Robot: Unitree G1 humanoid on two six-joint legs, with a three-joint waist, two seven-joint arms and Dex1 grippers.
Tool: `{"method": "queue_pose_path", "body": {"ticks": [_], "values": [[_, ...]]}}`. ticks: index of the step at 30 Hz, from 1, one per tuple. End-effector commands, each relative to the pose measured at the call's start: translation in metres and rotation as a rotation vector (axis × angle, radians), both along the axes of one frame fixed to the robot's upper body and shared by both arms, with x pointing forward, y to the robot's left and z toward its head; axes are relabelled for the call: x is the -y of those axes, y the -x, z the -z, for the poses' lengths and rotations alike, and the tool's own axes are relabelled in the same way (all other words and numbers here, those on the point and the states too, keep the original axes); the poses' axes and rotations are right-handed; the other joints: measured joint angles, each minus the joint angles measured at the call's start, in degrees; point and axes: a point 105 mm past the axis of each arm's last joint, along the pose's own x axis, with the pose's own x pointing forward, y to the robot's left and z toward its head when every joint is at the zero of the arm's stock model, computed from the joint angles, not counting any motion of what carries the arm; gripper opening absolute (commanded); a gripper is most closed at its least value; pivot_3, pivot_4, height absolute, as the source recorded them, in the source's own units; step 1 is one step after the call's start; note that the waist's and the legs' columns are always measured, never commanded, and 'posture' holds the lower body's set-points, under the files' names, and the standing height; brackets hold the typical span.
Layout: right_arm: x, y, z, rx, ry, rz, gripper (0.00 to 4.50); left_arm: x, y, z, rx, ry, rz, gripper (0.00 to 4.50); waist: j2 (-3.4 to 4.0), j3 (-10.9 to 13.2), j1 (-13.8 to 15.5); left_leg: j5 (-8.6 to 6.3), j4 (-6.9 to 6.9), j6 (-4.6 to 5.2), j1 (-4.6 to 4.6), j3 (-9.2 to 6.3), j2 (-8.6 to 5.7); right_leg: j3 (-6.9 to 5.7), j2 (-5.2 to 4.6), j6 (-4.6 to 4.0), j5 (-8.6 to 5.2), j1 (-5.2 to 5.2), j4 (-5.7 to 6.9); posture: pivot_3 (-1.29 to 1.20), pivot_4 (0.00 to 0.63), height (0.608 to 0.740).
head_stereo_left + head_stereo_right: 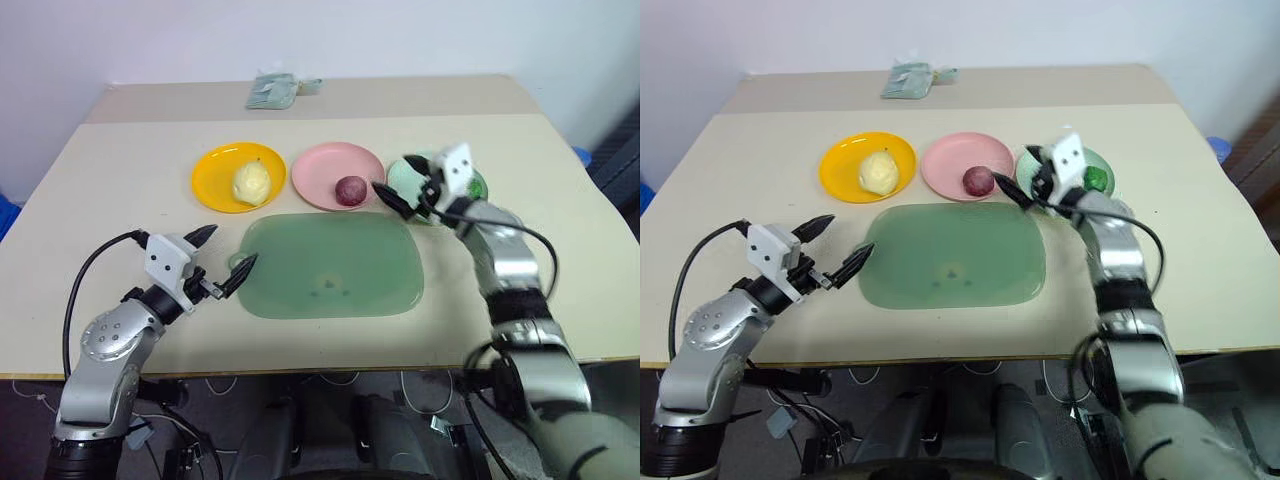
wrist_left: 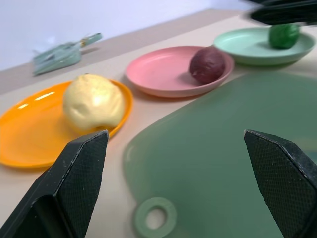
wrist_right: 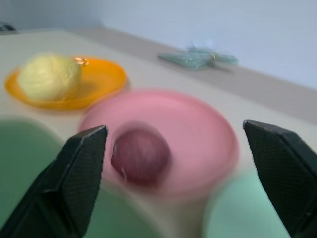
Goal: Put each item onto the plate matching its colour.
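Observation:
The pale yellow item (image 1: 251, 182) lies on the orange-yellow plate (image 1: 212, 180). On the pink plate (image 1: 325, 168) rests the dark red-purple item (image 1: 350, 190). The green item (image 1: 1096, 178) sits on the mint green plate (image 2: 242, 47), partly behind my right wrist. My right gripper (image 1: 400, 183) hovers open between the pink and mint plates with nothing in it. My left gripper (image 1: 228, 252) is open and empty, just off the left edge of the mat, pointing toward the plates.
A sage green rounded mat (image 1: 330, 262) lies in front of the three plates. A pale green packet (image 1: 272, 90) lies at the back of the table. The table's front edge runs close under both arms.

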Motion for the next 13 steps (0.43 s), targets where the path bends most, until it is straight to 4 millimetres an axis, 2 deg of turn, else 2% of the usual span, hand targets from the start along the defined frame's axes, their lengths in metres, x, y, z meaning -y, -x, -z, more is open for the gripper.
{"method": "queue_pose_path", "body": {"ticks": [1, 5, 8, 13], "values": [[0.012, 0.038, -0.007, 0.043, 0.072, 0.01, 4.47, 0.005, 0.005, -0.013, 0.053, 0.019, 0.002, 4.5, -0.01, -0.01, 0.07, 0.0, 0.0, 0.0, 0.0, 0.0, 0.0, 0.0, 0.0, 0.0, 0.0, 0.0, -0.01, 0.0, 0.15, 0.74], [0.04, 0.074, 0.014, -0.027, 0.147, 0.079, 4.47, 0.008, 0.016, -0.014, 0.042, 0.02, 0.02, 4.5, 0.02, -0.02, -0.07, 0.0, 0.06, 0.01, 0.03, 0.05, 0.02, 0.07, 0.0, 0.0, -0.01, 0.03, -0.01, 0.0, 0.15, 0.74], [0.051, 0.091, 0.019, -0.066, 0.169, 0.1, 4.47, 0.006, 0.02, -0.012, 0.029, 0.016, 0.027, 4.5, 0.02, -0.02, -0.03, -0.01, 0.05, 0.01, 0.06, 0.04, 0.05, 0.06, 0.01, -0.04, -0.05, 0.09, -0.04, 0.0, 0.15, 0.74], [0.054, 0.102, 0.014, -0.084, 0.148, 0.11, 4.47, 0.006, 0.021, -0.009, 0.007, 0.006, 0.043, 4.5, 0.0, -0.03, 0.11, 0.0, 0.14, 0.01, 0.08, 0.03, 0.08, 0.0, 0.01, -0.15, -0.12, 0.2, -0.1, 0.0, 0.15, 0.74]]}}
